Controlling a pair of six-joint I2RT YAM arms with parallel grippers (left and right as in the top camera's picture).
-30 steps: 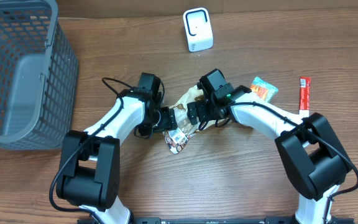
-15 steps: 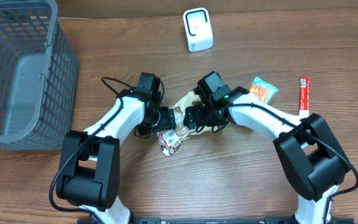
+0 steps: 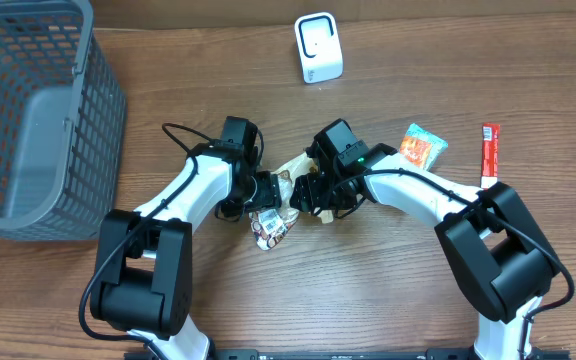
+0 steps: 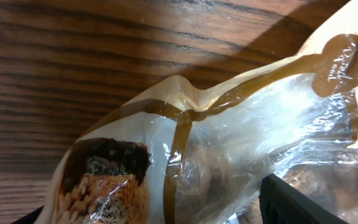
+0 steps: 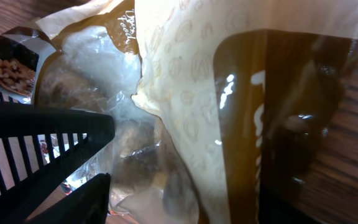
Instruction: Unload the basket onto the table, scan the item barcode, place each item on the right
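Note:
A clear and tan snack bag (image 3: 271,226) with a nut picture sits at the table's middle, held between both arms. My left gripper (image 3: 265,190) is shut on the bag's left side. In the left wrist view the bag (image 4: 229,137) fills the space between the fingers (image 4: 303,202). My right gripper (image 3: 309,193) grips the bag's right side. In the right wrist view the bag (image 5: 191,93) is pressed between the fingers (image 5: 79,202). The white barcode scanner (image 3: 318,47) stands at the back centre. A barcode shows on the bag's lower end in the overhead view.
A grey mesh basket (image 3: 28,110) stands at the far left. An orange and green packet (image 3: 424,145) and a red bar (image 3: 489,150) lie at the right. My left gripper's black body (image 5: 36,137) crosses the right wrist view.
My right gripper has slid left onto the bag and its jaws have closed from wide open. The bag's lower end has shifted left. The left arm has barely moved.

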